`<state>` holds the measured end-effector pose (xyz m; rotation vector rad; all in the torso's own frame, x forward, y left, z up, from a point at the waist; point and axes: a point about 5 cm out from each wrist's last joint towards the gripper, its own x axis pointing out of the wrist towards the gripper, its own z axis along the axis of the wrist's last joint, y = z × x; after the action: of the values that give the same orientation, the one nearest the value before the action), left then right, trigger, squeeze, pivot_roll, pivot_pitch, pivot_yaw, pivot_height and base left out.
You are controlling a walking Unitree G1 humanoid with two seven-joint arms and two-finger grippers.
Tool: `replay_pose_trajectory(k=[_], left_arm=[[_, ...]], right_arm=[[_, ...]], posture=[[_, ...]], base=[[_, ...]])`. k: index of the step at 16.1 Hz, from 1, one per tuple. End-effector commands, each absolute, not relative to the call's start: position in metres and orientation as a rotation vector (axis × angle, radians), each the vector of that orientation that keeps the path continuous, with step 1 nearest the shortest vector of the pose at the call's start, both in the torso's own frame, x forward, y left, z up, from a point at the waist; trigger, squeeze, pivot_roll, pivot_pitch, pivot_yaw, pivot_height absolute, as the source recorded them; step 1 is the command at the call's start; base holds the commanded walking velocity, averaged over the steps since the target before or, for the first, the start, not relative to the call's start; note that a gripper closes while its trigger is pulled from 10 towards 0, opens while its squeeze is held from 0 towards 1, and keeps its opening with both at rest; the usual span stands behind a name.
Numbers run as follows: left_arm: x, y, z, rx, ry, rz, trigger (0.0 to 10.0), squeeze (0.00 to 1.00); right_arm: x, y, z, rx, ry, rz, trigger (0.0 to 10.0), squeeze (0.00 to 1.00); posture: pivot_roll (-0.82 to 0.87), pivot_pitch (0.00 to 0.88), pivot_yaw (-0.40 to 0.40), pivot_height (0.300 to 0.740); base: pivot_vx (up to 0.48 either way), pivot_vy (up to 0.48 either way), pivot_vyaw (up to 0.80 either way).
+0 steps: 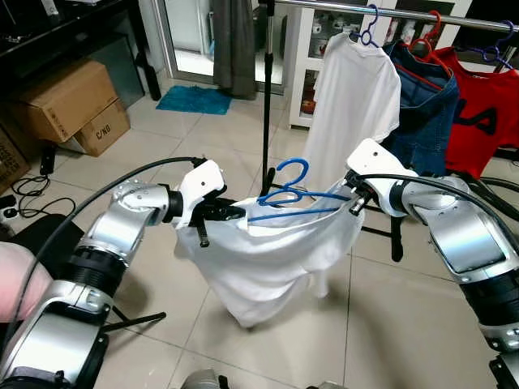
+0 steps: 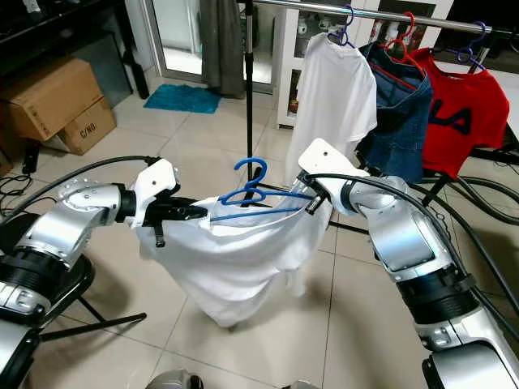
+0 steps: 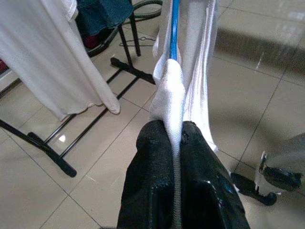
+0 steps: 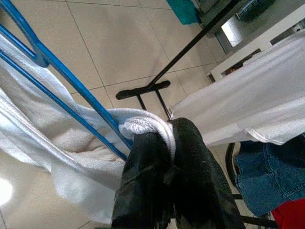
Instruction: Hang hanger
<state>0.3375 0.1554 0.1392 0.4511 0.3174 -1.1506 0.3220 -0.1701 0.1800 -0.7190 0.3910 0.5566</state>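
Left gripper (image 1: 217, 214) and right gripper (image 1: 353, 203) each pinch a shoulder of the white shirt (image 1: 268, 259) on the blue hanger (image 1: 292, 194), held low before the rail (image 1: 389, 12); risk: cloth slips, hanger tilts, hook misses rail.

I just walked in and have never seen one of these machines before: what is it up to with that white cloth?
The robot holds a white shirt on a blue hanger stretched between its arms. The left gripper pinches one end, the right gripper the other, both shut on the fabric. Behind it a clothes rail already carries a white shirt, a denim piece and a red shirt. The held hanger is not yet on the rail.
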Motion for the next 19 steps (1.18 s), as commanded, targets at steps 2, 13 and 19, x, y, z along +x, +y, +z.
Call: replay_pose_trajectory(k=[2,13,19], left_arm=[[0.340,0.148,0.148,0.435,0.263,-1.185,0.0,0.00],[0.338,0.139,0.143,0.427,0.253,-1.237,0.0,0.00],[0.349,0.147,0.155,0.408,0.192,-1.151,0.0,0.00]], right_arm=[[0.317,-0.162,0.184,-0.696,0.370,0.576,0.0,0.00],[0.311,-0.144,0.183,-0.657,0.333,0.608,10.0,0.00],[0.304,-0.137,0.189,-0.577,0.309,0.724,10.0,1.00]], posture=[[-0.01,0.000,0.038,0.740],[-0.01,0.000,0.046,0.740],[-0.01,0.000,0.046,0.740]], base=[[0.000,0.000,0.00],[0.000,0.000,0.00],[0.000,0.000,0.00]])
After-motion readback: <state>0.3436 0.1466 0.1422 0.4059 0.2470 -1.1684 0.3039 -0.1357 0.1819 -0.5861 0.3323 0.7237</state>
